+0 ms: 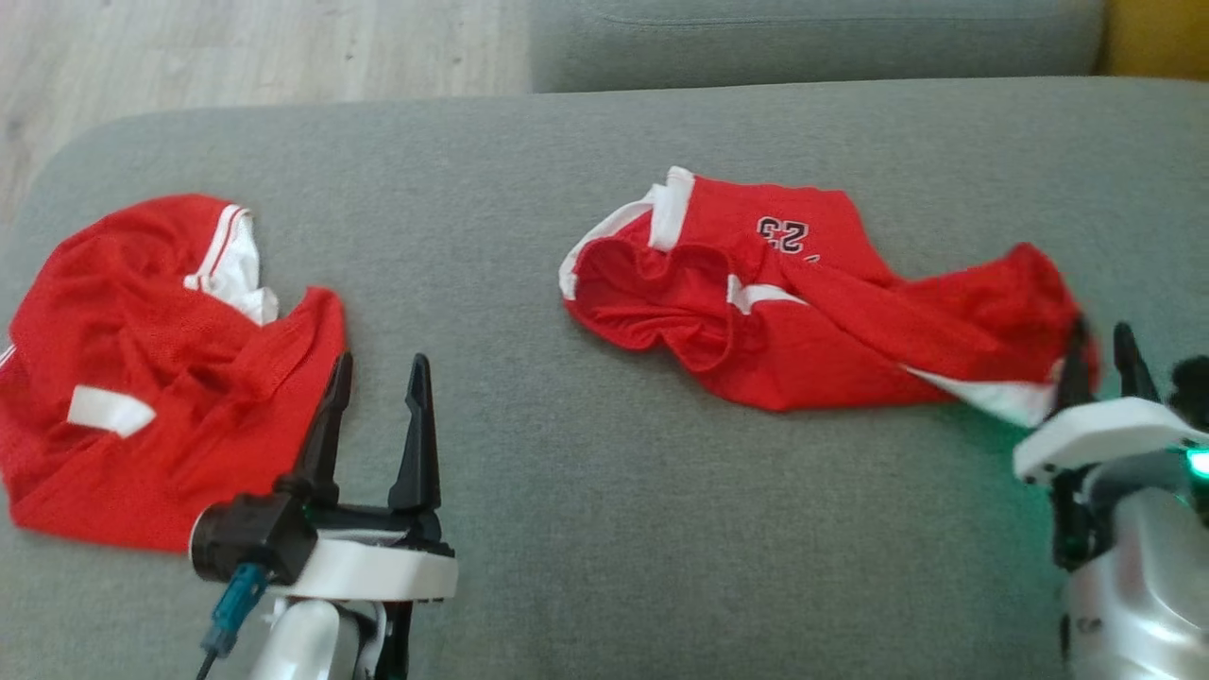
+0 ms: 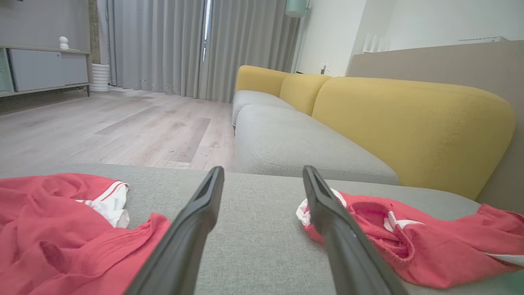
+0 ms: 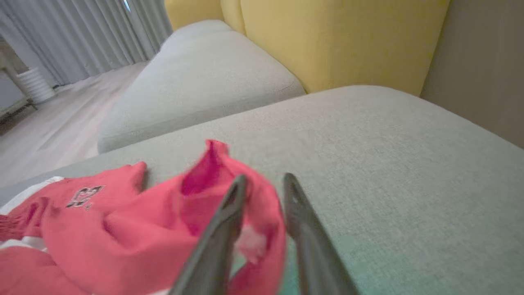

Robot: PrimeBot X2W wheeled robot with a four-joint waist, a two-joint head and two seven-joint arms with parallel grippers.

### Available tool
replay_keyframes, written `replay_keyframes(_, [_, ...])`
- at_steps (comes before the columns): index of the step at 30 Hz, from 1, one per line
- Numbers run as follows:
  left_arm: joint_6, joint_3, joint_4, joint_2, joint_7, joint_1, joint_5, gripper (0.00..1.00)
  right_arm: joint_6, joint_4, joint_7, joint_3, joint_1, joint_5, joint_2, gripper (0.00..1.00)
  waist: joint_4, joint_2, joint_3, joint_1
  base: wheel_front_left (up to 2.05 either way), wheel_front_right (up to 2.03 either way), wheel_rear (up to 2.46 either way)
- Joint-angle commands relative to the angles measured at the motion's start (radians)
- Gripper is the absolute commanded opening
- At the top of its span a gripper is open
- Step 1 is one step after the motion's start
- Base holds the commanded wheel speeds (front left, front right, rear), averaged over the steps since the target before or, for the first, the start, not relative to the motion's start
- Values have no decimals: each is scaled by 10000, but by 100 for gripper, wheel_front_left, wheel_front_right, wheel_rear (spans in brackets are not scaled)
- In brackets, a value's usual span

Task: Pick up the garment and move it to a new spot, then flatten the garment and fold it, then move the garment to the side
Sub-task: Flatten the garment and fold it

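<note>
The right gripper (image 1: 1100,345) is holding its two long dark fingers a little apart, not clamped. A raised fold of a crumpled red mesh garment with white trim (image 1: 803,321) is draping over one finger and sagging into the gap between them. That fold is blurred in the right wrist view, so I cannot tell whether the cloth is catching on the finger or merely lying against it. The garment is lying on the right half of the wide grey fabric sofa seat (image 1: 604,529), stretching from the gripper away to the left. It is showing a white-edged opening at its far left end and a number patch (a 23, upside down from the head) near its far edge.

The left gripper (image 1: 381,364) is standing wide open and empty over the near left part of the seat. Just beside one of its fingers, a second red garment with white bands (image 1: 142,378) is lying bunched at the seat's left end, well apart from the first.

Beyond the seat, mustard-yellow back cushions (image 2: 409,123) are rising, and pale wooden flooring (image 2: 102,127) is running toward grey curtains (image 2: 163,45).
</note>
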Motion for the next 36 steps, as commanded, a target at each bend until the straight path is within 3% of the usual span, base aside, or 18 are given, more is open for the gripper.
replay_keyframes(1, [-10, 260, -267, 3, -93, -400, 71, 100, 73, -467, -263, 594, -382, 90, -29, 100, -131, -1, -49, -1, 0, 0, 0])
replay_keyframes(7, [-29, 191, -357, 3, -93, -389, 17, 100, 73, -1776, -1092, 2730, 51, 172, -28, 100, -344, -1, -285, -1, 0, 0, 0])
replay_keyframes(13, [-40, 89, -468, 3, -93, -231, -121, 100, 73, -4066, -1256, 4421, 1102, 647, -27, 100, -459, -1, -605, -1, 0, 0, 0])
replay_keyframes(22, [-35, -230, -279, 3, -93, -57, -238, 100, 73, -5256, -1261, 4924, 2815, 1249, -27, 100, -552, -1, -639, -1, 0, 0, 0])
replay_keyframes(31, [-160, -517, 90, 3, -93, -530, -65, 100, 73, -5591, -1262, 4859, 2748, 1132, -26, 100, -793, -1, -268, -1, 0, 0, 0])
replay_keyframes(36, [-255, -1140, 912, 3, 117, -1459, 243, 100, 73, -5614, -1262, 4652, 2614, 1010, -26, 100, -1043, -1, 120, -1, 0, 0, 0])
